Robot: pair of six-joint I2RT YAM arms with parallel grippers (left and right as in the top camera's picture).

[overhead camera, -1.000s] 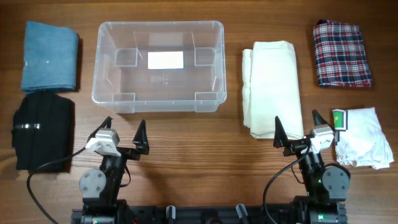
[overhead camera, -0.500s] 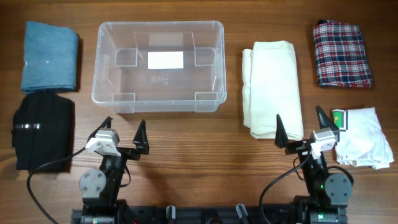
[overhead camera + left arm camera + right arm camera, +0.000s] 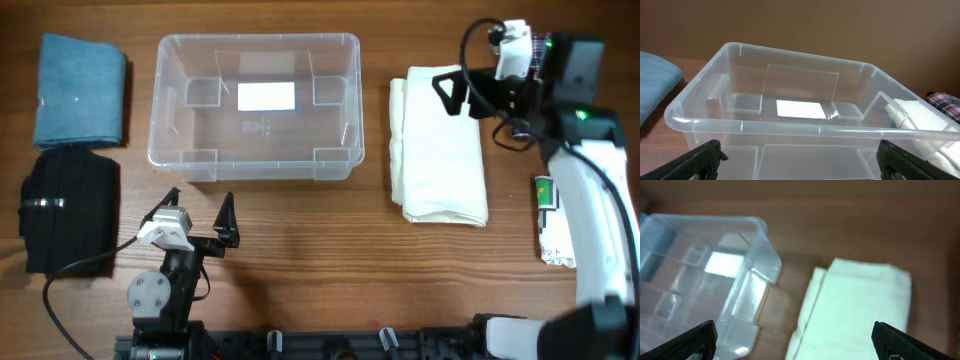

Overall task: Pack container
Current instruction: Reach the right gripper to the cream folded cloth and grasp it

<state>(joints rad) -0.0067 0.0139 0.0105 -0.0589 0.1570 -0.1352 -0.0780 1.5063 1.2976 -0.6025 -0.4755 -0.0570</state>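
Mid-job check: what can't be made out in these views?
White item at far right: overhead, the right arm covers most of it, and its print is too small to read.
Red-and-navy checked cloth: left wrist view, cut off by the frame's right edge.
Clear rectangular plastic container: overhead, the moulded marking on its floor is too small to read.
Cream folded cloth: right wrist view, blurred.
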